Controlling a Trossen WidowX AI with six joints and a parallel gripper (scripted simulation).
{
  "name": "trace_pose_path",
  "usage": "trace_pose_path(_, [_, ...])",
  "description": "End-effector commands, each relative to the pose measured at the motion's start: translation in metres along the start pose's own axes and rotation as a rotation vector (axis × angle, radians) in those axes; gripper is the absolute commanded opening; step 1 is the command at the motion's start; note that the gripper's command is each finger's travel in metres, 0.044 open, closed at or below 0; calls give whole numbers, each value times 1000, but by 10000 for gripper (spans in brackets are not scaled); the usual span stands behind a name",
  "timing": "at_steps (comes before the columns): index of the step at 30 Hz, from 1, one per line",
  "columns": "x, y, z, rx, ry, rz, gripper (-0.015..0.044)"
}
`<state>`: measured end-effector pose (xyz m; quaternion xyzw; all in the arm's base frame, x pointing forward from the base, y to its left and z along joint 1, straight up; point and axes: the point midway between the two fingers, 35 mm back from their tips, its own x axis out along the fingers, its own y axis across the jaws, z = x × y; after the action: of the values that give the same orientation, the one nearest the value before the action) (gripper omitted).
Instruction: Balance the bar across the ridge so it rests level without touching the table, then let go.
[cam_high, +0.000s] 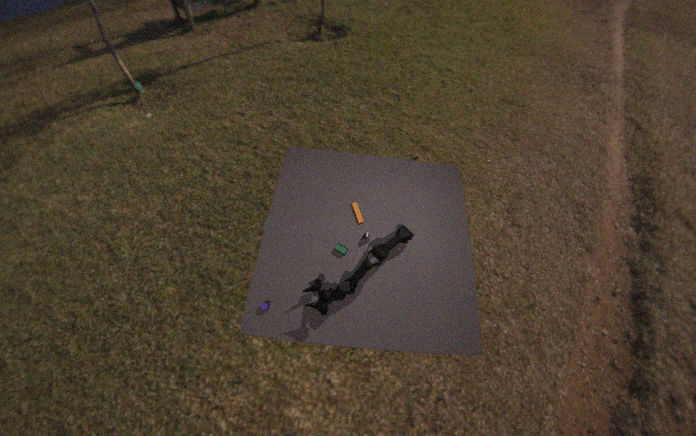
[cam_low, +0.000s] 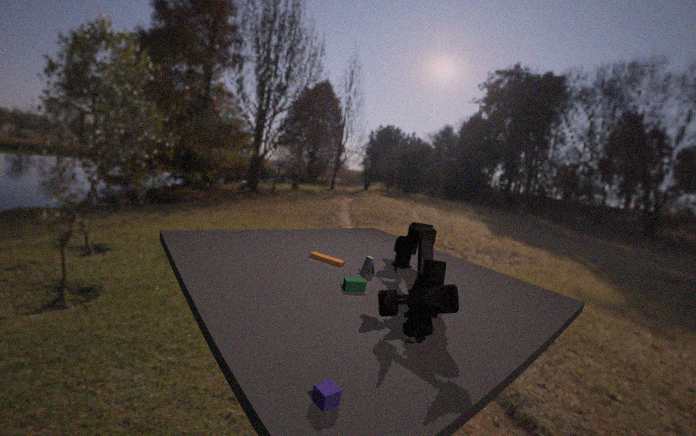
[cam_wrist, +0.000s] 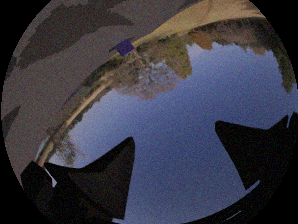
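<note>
The orange bar (cam_high: 357, 213) (cam_low: 327, 259) lies flat on the table (cam_high: 431, 313) (cam_low: 246, 318), behind and to one side of the ridge. The ridge (cam_high: 365, 236) (cam_low: 368, 265) is a small grey wedge standing upright near the arm's base, with nothing on top. My gripper (cam_high: 307, 298) (cam_low: 417, 301) (cam_wrist: 177, 134) is open and empty, raised above the table and well away from the bar and ridge. In the wrist view its two dark fingers stand wide apart against the sky. The bar and ridge do not show in the wrist view.
A green block (cam_high: 340, 249) (cam_low: 354, 285) lies near the ridge, between it and the gripper's side of the table. A purple cube (cam_high: 265, 306) (cam_low: 327, 395) (cam_wrist: 125, 47) sits near a table corner. The arm's shadows fall across the table.
</note>
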<state>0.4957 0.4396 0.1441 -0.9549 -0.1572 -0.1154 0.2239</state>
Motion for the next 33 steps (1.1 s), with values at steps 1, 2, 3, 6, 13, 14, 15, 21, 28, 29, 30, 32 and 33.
trace_pose_path(1, [0,1,0,3,-2,1,374])
trace_pose_path(2, [2,3,-1,13,-7,5,347])
trace_pose_path(3, [4,7,-1,29,-15,10,321])
trace_pose_path(6, [13,21,-4,88,-44,34,315])
trace_pose_path(13, [29,55,-12,230,-107,101,315])
trace_pose_path(14, [31,61,-13,250,-115,112,315])
trace_pose_path(15, [32,66,-15,271,-123,124,315])
trace_pose_path(21, [41,98,-23,399,-165,200,315])
trace_pose_path(28, [46,135,-35,557,-198,303,315])
trace_pose_path(29, [46,141,-36,580,-201,319,315])
trace_pose_path(30, [47,146,-38,603,-204,335,315])
trace_pose_path(32, [47,158,-42,649,-208,369,315])
trace_pose_path(33, [47,164,-44,672,-209,387,315])
